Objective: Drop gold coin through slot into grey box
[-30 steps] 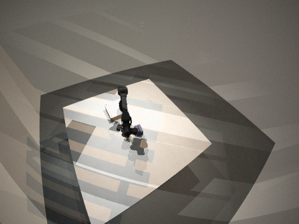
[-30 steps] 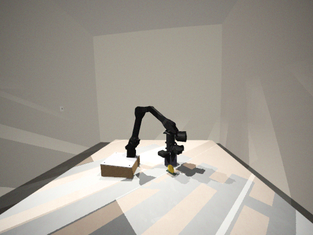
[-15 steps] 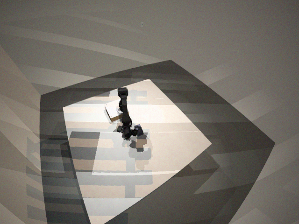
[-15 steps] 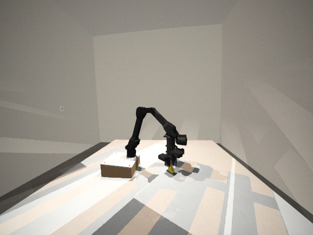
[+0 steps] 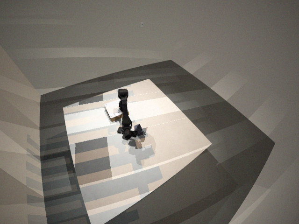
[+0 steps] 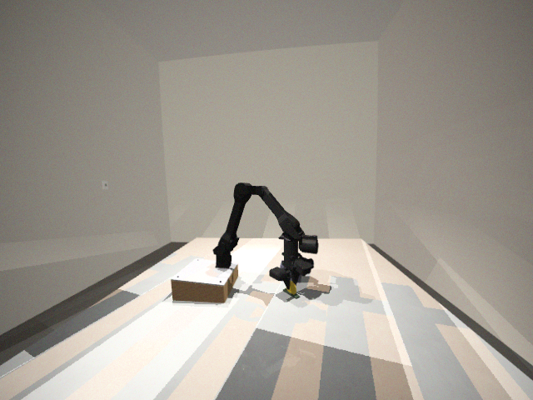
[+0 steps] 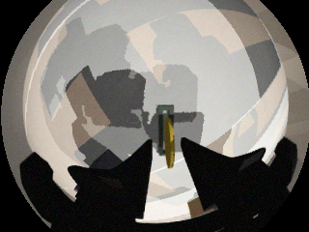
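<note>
The gold coin [image 6: 293,288] [image 7: 170,151] stands on edge in the dark-green holder [image 7: 165,108]. In the wrist view it looks slightly tilted. My gripper [image 6: 291,282] [image 7: 166,142] is partly open and low over the holder. Its fingertips are on either side of the coin's upper part, with gaps on both sides in the wrist view. In the top view the arm and gripper hide the coin. The box [image 5: 112,109] [image 6: 198,290] is small and dark blue-grey. It stands right of the gripper in the top view and behind it in the exterior view. I cannot make out its slot.
The dark blue-grey box [image 5: 138,130] [image 7: 109,159] stands close beside the gripper, to its right in the top view. The arm [image 5: 124,108] [image 6: 232,219] stands on a pale-topped brown block and partly covers it. Strong shadow and light patches cross the table [image 5: 168,135] [image 6: 241,344].
</note>
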You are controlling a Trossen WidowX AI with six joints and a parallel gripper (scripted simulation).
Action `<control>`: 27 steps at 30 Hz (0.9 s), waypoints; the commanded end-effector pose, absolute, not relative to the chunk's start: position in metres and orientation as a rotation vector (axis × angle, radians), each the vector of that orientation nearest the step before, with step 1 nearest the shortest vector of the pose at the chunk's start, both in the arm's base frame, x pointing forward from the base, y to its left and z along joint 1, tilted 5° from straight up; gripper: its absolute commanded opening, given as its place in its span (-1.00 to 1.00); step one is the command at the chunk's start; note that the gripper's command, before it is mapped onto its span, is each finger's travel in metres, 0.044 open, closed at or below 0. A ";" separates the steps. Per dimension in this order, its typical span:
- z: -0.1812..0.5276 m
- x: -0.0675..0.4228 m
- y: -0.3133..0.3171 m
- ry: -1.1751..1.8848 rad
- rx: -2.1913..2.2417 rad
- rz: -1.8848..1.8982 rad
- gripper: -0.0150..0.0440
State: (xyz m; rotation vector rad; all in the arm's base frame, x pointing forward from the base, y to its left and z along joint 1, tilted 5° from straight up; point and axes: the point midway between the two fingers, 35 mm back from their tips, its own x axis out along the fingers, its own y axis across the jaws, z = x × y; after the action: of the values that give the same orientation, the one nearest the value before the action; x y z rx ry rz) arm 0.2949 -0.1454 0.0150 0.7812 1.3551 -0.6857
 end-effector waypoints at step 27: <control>-0.001 0.295 -0.145 1.354 0.782 -0.693 -0.49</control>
State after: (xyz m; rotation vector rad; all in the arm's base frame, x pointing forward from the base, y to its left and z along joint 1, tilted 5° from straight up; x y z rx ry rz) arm 0.2945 -0.1445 -0.0026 0.7807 1.3580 -0.6874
